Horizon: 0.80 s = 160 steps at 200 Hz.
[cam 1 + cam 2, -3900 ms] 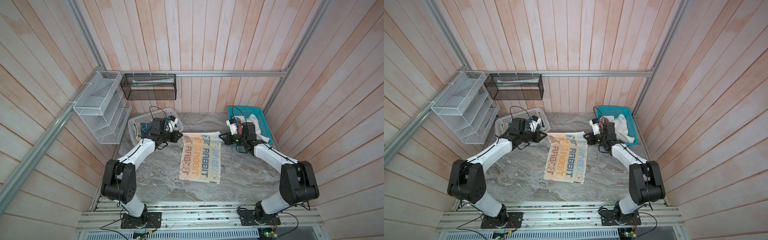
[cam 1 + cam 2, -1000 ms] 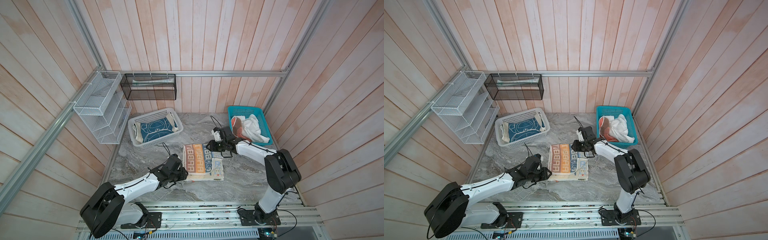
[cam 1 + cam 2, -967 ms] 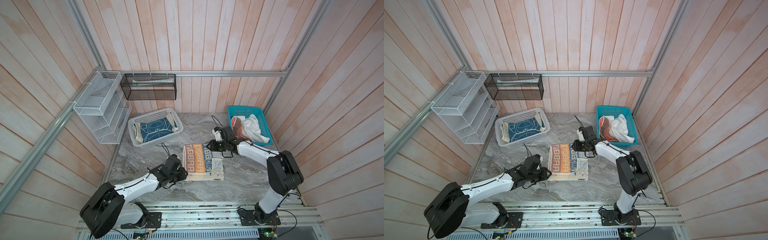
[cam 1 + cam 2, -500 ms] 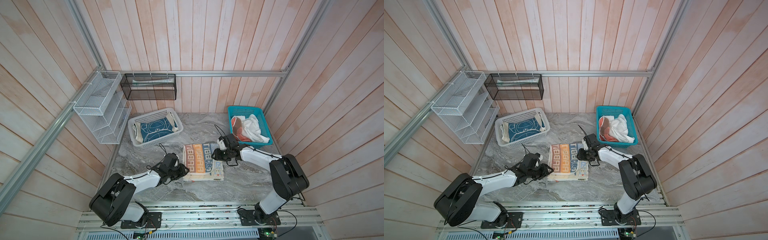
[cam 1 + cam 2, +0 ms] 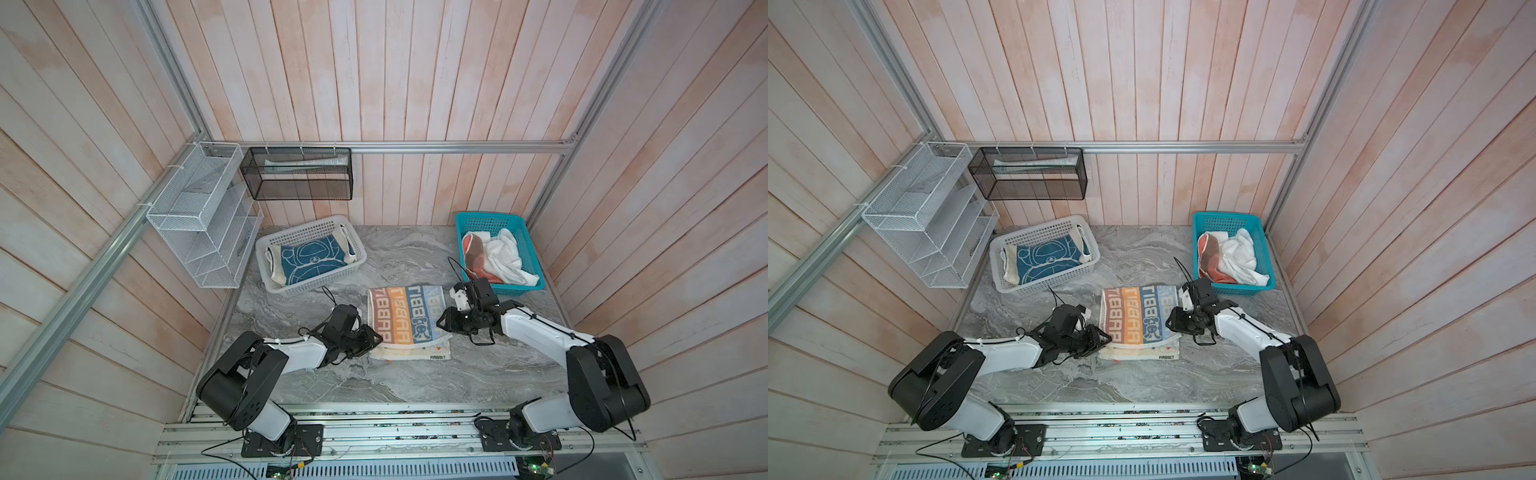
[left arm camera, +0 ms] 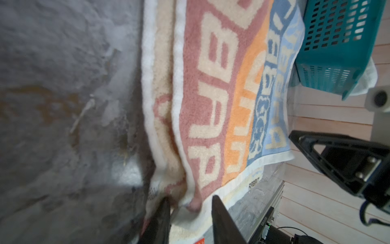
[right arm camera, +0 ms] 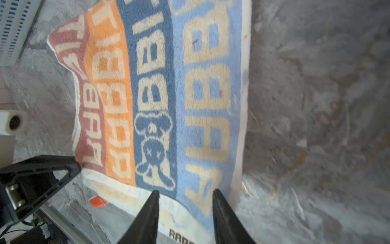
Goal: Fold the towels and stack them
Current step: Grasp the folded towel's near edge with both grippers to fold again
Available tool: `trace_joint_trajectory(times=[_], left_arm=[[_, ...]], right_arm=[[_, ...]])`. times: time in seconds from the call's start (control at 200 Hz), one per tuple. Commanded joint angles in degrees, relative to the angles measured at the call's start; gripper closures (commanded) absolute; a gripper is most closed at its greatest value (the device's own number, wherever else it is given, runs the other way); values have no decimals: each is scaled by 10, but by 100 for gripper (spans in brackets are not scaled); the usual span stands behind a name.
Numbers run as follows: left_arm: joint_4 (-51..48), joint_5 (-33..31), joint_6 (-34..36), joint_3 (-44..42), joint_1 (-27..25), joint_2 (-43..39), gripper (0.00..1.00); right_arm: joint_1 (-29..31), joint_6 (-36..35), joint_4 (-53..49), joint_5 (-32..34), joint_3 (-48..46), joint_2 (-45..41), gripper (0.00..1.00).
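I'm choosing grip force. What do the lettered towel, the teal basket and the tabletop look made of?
lettered towel: looped terry cloth, probably cotton; fuzzy pile shows close up.
teal basket: moulded plastic, smooth, with perforated walls.
tabletop: grey veined marble or a marble-look laminate; cannot tell which.

Lettered towel point(image 5: 409, 320) on table point(image 5: 415, 257), between left claw point(image 5: 376, 338) and right claw point(image 5: 440, 322)

I've folded the white-blue-orange lettered towel point(image 5: 405, 320) in half toward 6 o'clock, and brought my left pincer point(image 5: 376, 338) to its 8 and my right pincer point(image 5: 441, 322) to its 3.
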Motion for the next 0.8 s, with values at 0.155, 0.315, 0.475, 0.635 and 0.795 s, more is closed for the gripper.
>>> trace_joint_trajectory(times=[0.155, 0.315, 0.475, 0.635, 0.795], left_arm=[[-27, -1, 21, 9, 7, 3, 81], [-34, 2, 30, 17, 10, 2, 86], [-37, 15, 41, 28, 11, 4, 96], [-45, 27, 46, 35, 11, -1, 100], [-53, 28, 49, 37, 11, -14, 100]], right_arm=[[-53, 40, -27, -6, -79, -98, 55], [-78, 23, -22, -22, -82, -68, 53], [-80, 27, 18, -66, -84, -18, 56], [-77, 39, 45, -86, -96, -9, 63], [-78, 40, 60, -96, -94, 11, 72]])
